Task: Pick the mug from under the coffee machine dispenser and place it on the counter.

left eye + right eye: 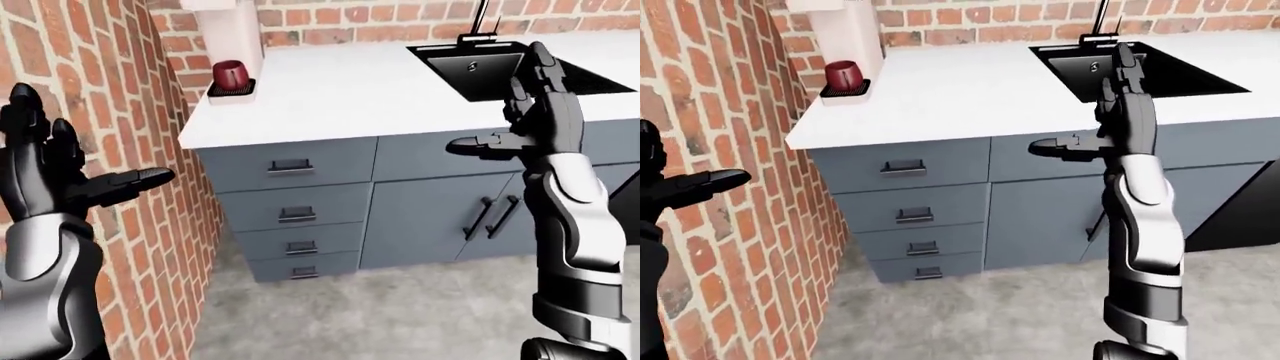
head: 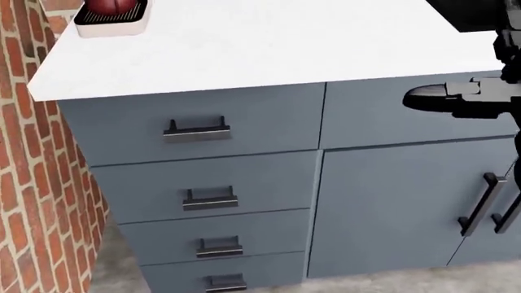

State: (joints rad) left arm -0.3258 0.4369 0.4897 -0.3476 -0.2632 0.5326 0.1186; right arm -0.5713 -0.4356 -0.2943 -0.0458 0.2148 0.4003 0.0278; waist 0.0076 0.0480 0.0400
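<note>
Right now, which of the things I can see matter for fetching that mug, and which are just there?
For the job:
mug
coffee machine
counter
left hand, open
right hand, open

Just there:
sink
drawers
cupboard doors
brick wall

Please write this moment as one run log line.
phase: approach | mug: on machine tray, untouched | left robot hand: open | right robot hand: open

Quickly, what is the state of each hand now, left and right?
Left hand: open, fingers spread, holding nothing.
Right hand: open, fingers spread, holding nothing.
</note>
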